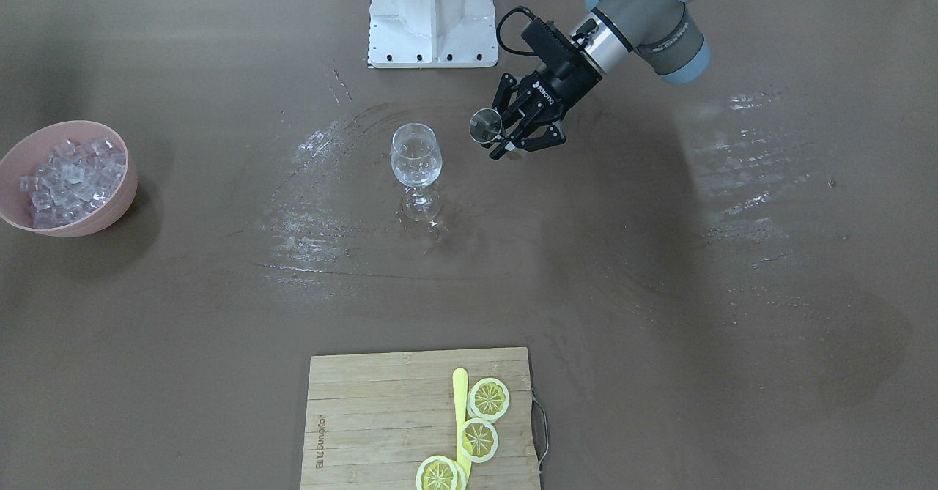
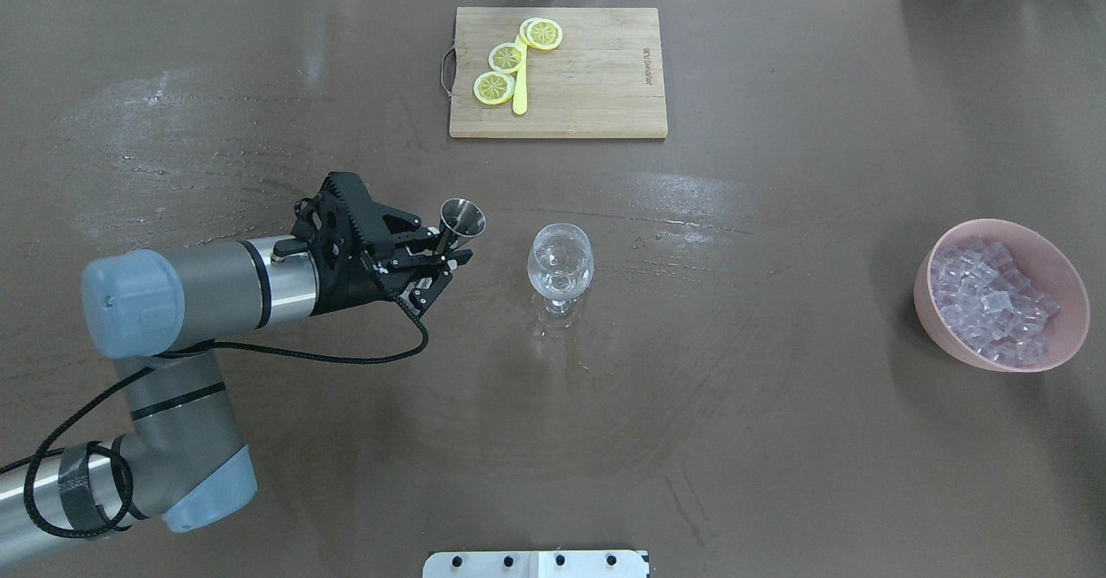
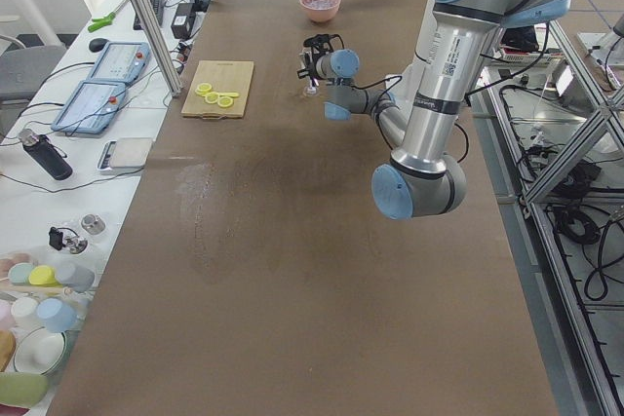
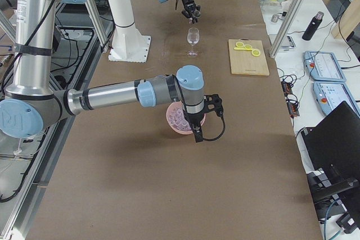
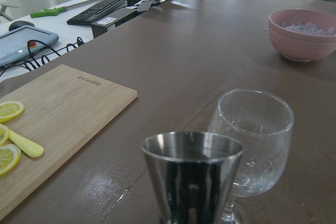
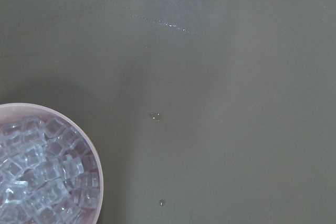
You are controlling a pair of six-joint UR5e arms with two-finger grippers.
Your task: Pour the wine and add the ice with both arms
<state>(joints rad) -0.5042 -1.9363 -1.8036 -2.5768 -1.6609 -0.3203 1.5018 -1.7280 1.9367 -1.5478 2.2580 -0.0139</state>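
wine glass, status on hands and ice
Left hand shut on steel measuring cup beside clear wine glass. Right hand near pink bowl of clear ice cubes, empty, open or shut unclear. Nothing between cup and glass.

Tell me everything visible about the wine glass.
The wine glass is clear and colourless, with a rounded bowl, short stem and round foot. It stands upright near the middle of the brown table, amid wet-looking smears. Specks like droplets show in its bowl. Only the table touches it; the steel jigger in the left end effector hangs beside it, apart.
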